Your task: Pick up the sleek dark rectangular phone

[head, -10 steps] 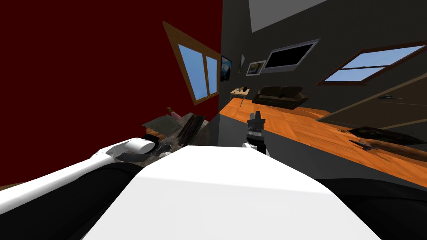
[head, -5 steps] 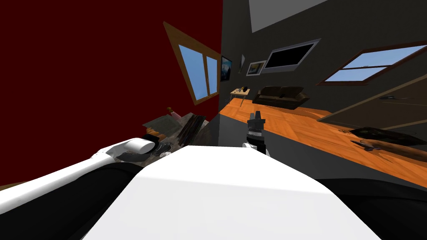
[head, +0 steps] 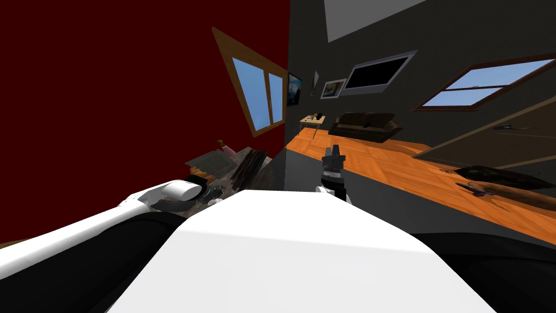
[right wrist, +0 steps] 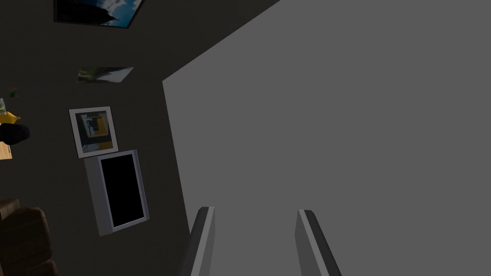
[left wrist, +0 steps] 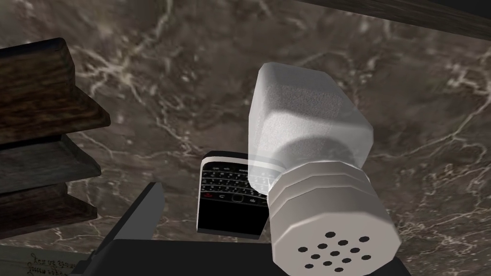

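One black keypad phone (left wrist: 225, 211) lay flat on the dark marbled desk (left wrist: 168, 72), directly ahead of the left gripper (left wrist: 239, 191). The gripper was spread open, and its visible finger (left wrist: 148, 211) stood just beside the phone without touching it. One white shaker (left wrist: 311, 158), perforated cap toward the gripper, overlapped the phone's other side and hid the second finger. One stack of dark wooden slats (left wrist: 43, 120) lay outside the visible finger. The right gripper (right wrist: 254, 239) was open and empty.
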You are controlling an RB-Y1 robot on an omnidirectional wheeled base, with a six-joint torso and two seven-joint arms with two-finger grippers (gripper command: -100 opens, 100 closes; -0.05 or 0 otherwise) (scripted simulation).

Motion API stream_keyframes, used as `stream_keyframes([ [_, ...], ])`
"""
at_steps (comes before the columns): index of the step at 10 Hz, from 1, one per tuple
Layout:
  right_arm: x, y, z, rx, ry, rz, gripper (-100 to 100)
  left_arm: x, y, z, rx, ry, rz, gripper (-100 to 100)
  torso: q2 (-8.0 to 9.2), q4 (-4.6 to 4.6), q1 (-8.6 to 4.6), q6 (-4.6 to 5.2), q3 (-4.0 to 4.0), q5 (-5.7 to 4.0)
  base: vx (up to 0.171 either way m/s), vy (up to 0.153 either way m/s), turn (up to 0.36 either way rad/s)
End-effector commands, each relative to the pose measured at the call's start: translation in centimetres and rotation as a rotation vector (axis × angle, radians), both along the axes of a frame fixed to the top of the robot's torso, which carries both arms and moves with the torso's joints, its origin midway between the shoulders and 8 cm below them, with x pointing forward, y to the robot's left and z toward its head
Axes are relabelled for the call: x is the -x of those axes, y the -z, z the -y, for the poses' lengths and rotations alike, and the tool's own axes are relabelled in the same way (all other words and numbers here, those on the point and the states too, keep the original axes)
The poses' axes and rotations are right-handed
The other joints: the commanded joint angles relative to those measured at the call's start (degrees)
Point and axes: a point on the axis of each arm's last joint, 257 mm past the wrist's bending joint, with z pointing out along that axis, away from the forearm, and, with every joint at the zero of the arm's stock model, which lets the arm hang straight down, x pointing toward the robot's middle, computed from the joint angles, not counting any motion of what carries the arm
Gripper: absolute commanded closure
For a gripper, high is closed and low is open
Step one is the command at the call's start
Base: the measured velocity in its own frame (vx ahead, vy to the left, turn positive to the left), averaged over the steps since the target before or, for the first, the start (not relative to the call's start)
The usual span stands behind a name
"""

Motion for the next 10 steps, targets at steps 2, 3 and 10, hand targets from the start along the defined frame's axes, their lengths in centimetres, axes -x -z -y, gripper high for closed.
stream_keyframes([
  [2, 0.00, 0.00, 0.00, 0.000, 0.000, 0.000, 0, 0.00, 0.00, 0.00, 0.000, 0.000, 0.000, -100, 0.01, 0.00, -0.01, 0.00, 0.00, 0.00, -0.001, 0.000, 0.001],
  [3, 0.00, 0.00, 0.00, 0.000, 0.000, 0.000, 0, 0.00, 0.00, 0.00, 0.000, 0.000, 0.000, -100, -0.01, 0.00, 0.01, -0.01, 0.00, 0.00, -0.009, -0.010, -0.030],
  [10, 0.00, 0.00, 0.00, 0.000, 0.000, 0.000, 0, -0.10, 0.01, -0.09, 0.001, 0.006, 0.000, -100, 0.00, 0.00, -0.01, 0.01, 0.00, 0.00, 0.003, 0.004, 0.005],
])
